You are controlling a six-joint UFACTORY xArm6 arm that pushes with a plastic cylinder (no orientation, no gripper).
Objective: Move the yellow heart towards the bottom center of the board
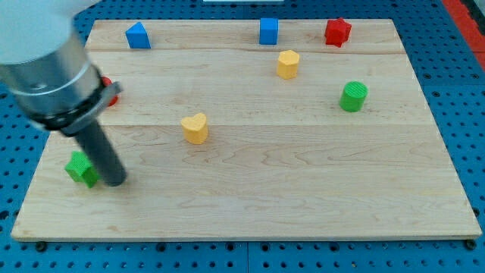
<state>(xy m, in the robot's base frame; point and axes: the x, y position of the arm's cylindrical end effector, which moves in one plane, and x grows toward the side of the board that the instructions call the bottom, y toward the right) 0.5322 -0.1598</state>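
While the pale wooden board (303, 189) lay flat on a blue perforated table (15, 152), its near half stretched bare from about 5 to 7 o'clock. At roughly 8 o'clock my tip (115, 183) rested on the wood, touching or just beside the right side of a green star-shaped block (79, 168); the dark rod has no fingers, so nothing was held or clamped. Near the board's middle, slightly toward 10 o'clock, stood the yellow heart-shaped block (195, 128), well apart from my tip and from the near edge. Farther back at 3 o'clock sat a green cylinder block (353, 96), and at 9 o'clock a red block (111, 89) peeped from behind the arm's grey housing, its shape hidden. Beyond, around 1 o'clock, was a yellow hexagonal block (288, 64). Along the far edge stood a blue triangular block (137, 36), a blue cube (268, 31) and a red star-shaped block (338, 32).
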